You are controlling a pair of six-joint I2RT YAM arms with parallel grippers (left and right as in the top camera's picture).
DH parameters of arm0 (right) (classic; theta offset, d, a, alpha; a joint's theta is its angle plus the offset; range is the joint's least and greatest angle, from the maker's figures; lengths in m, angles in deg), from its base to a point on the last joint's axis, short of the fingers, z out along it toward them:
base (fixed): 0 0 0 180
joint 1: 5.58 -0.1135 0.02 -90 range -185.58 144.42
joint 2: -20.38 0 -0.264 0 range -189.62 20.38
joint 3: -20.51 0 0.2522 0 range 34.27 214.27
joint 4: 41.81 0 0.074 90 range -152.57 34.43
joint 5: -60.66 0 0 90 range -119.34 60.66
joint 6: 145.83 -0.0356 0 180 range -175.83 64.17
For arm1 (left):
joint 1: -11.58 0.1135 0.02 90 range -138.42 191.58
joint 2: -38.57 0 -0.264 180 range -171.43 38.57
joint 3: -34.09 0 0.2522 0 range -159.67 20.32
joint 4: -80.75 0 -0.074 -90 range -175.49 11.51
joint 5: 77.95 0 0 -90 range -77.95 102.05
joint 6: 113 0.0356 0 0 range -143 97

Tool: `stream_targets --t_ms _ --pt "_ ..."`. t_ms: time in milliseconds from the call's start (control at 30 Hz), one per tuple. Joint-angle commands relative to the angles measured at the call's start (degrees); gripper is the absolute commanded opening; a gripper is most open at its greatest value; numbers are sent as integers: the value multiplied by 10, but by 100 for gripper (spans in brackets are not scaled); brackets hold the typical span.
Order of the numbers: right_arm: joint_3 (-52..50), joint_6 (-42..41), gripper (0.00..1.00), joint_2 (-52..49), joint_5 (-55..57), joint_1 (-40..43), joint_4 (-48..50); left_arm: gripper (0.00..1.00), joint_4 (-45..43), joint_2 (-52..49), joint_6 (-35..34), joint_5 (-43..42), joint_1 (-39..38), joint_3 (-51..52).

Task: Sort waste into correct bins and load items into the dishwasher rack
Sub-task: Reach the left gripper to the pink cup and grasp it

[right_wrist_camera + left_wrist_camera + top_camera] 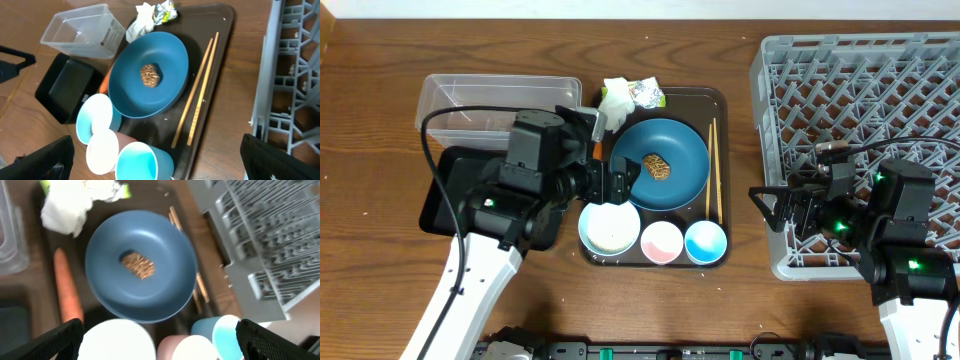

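The blue plate [665,165] holds a brown food lump [138,264] on the brown serving tray. The white tissue [616,100] and the green-and-silver wrapper [648,94] lie at its far edge, the carrot [67,290] on its left and the chopsticks [714,170] on its right. The white bowl [609,228], pink cup [661,241] and blue cup [706,241] stand in front. My left gripper [160,336] is open and empty above the bowl and the plate's left rim. My right gripper [160,160] is open and empty over the grey rack's [860,130] left edge. I see no rice.
The clear tub [490,100] stands at the back left with the black tray [450,195] in front of it, partly under my left arm. The brown serving tray [720,100] sits mid-table. A strip of bare wood separates it from the rack.
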Motion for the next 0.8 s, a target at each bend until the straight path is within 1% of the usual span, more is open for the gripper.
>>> stream_targets --t_ms 0,100,267,367,467,567,700,767 --pt "10 -17 99 0 15 -19 -2 98 15 -1 11 75 -21 -10" --pt "10 -28 98 -3 18 -19 -3 98 17 -14 12 101 -42 -10" --pt "10 -29 96 -16 31 -19 -14 99 38 -42 11 99 -87 -10" --pt "10 -33 94 -27 60 -19 -39 95 75 -66 6 99 -122 -10" --pt "10 -35 92 -39 81 -19 -58 86 121 -82 4 98 -152 -10" --pt "10 -35 91 -49 83 -19 -67 84 153 -89 2 98 -180 -10" --pt "10 -35 89 -61 83 -19 -67 83 153 -92 -2 99 -217 -10" --pt "10 -35 88 -64 83 -19 -65 74 149 -94 -2 99 -232 -5"
